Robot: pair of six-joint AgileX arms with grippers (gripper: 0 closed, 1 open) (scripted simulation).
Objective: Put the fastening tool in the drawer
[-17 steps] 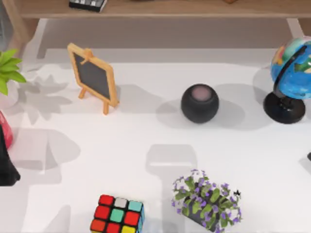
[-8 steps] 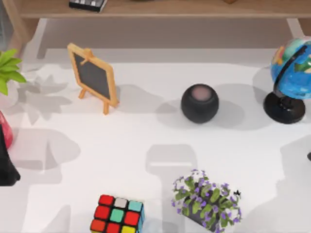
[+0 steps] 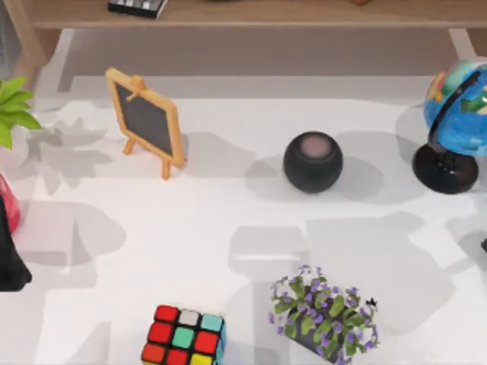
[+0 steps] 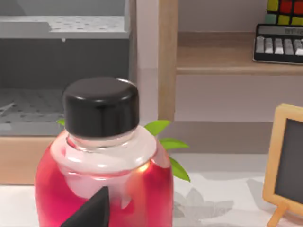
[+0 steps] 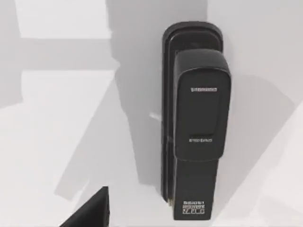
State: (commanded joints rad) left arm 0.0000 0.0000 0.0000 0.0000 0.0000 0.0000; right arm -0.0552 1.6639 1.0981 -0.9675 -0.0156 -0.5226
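The fastening tool is a black stapler (image 5: 194, 123) lying flat on the white table, directly below my right wrist camera. A dark edge of my right gripper (image 5: 90, 210) shows beside it, apart from it. A small black bit at the top view's right edge (image 3: 484, 245) may be the stapler's end. The drawer (image 4: 61, 52) is a grey perforated tray in a wooden frame, behind a red bottle (image 4: 102, 184) with a black cap. My left gripper (image 4: 90, 213) sits close in front of that bottle, at the table's left edge (image 3: 9, 262).
On the table stand a small chalkboard easel (image 3: 146, 122), a black round speaker (image 3: 313, 162), a globe (image 3: 456, 125), a colour cube (image 3: 183, 337), a purple-flowered plant (image 3: 323, 315) and a green plant (image 3: 11, 106). A wooden shelf (image 3: 251, 15) runs along the back.
A broad shadow has spread leftward across the right part of the table, reaching past the flowered plant. The objects on the table have not moved.
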